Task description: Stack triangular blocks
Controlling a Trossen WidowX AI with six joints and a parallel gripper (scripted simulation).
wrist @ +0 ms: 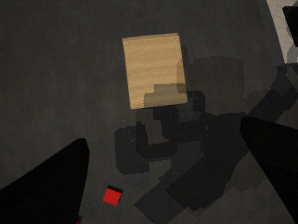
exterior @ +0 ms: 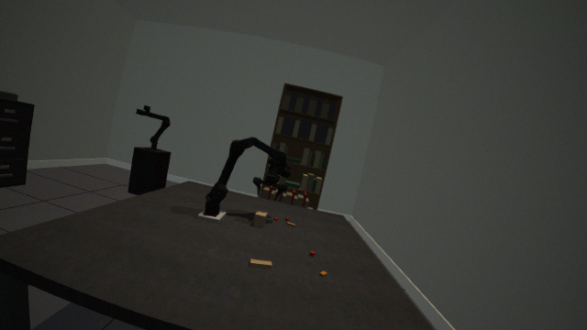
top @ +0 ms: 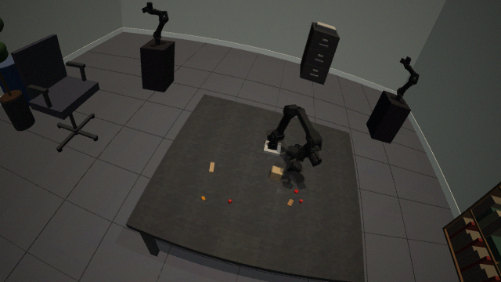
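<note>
The two triangular blocks appear together as one pale wooden square block (top: 276, 172) (exterior: 260, 219) (wrist: 155, 70) on the table. Its top looks level, with a thin line along one edge in the wrist view. The sloped seam cannot be made out, so how exactly the ends meet is unclear. My gripper (exterior: 268, 197) (wrist: 166, 135) is open and empty, with its fingers wide apart. It hangs above the table, beside and higher than the block, touching nothing. Its shadow falls over part of the block's top and the table.
Red cubes (top: 296, 191) (top: 300, 200) (exterior: 276, 219) (wrist: 112, 196) and a small wooden piece (top: 290, 202) (exterior: 291, 224) lie near the block. Farther off lie another red cube (top: 230, 201) (exterior: 312, 253), an orange piece (top: 203, 198) (exterior: 323, 273) and a flat wooden bar (top: 211, 167) (exterior: 260, 263).
</note>
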